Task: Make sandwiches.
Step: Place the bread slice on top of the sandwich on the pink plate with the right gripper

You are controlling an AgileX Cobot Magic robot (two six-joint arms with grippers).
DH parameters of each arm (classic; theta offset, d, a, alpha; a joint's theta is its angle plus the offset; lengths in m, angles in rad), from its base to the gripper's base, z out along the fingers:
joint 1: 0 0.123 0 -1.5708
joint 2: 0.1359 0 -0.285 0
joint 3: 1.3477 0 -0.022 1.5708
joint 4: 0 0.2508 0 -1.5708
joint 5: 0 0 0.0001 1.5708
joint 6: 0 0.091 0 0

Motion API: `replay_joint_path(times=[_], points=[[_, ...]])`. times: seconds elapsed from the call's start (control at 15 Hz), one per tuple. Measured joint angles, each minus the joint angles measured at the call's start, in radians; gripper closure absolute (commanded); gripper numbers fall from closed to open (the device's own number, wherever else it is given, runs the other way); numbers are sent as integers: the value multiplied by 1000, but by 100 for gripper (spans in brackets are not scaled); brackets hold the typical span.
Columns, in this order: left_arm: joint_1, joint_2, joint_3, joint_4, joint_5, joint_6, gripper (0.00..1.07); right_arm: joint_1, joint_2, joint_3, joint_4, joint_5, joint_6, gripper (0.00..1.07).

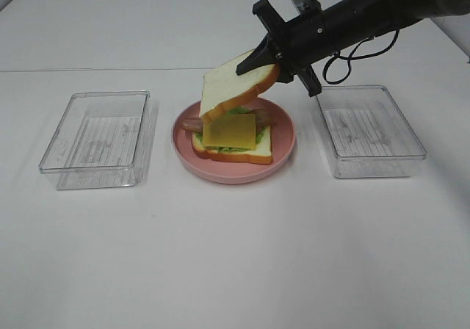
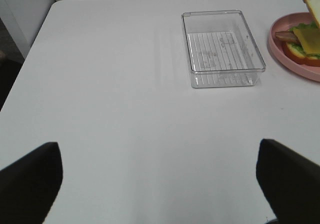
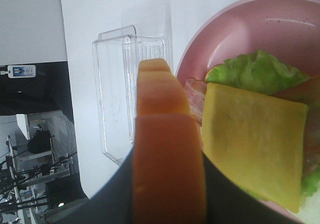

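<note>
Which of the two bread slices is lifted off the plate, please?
The top slice, held tilted by the right gripper; the other slice lies under the fillings.

A white table (image 1: 220, 255) is lit evenly; a seam is seen toward 12 o'clock, dark floor (image 2: 10, 79) at 9 o'clock.

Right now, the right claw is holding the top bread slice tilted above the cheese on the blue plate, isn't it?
Not quite: the plate is pink, not blue, as the exterior high view shows. The rest stands: the right claw holds the top bread slice tilted above the cheese.
</note>
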Motion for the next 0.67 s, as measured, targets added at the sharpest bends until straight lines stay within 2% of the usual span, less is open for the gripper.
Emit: replay_joint_path(times=[0.33,0.6,0.67], points=[[0,0,0,0,0,0,9,37,65,-5,38,-1,0,107],[0,0,0,0,0,0,9,37,95,-5,52,-14,0,102],[0,0,0,0,0,0,9,37,98,-5,32,-41,0,65]])
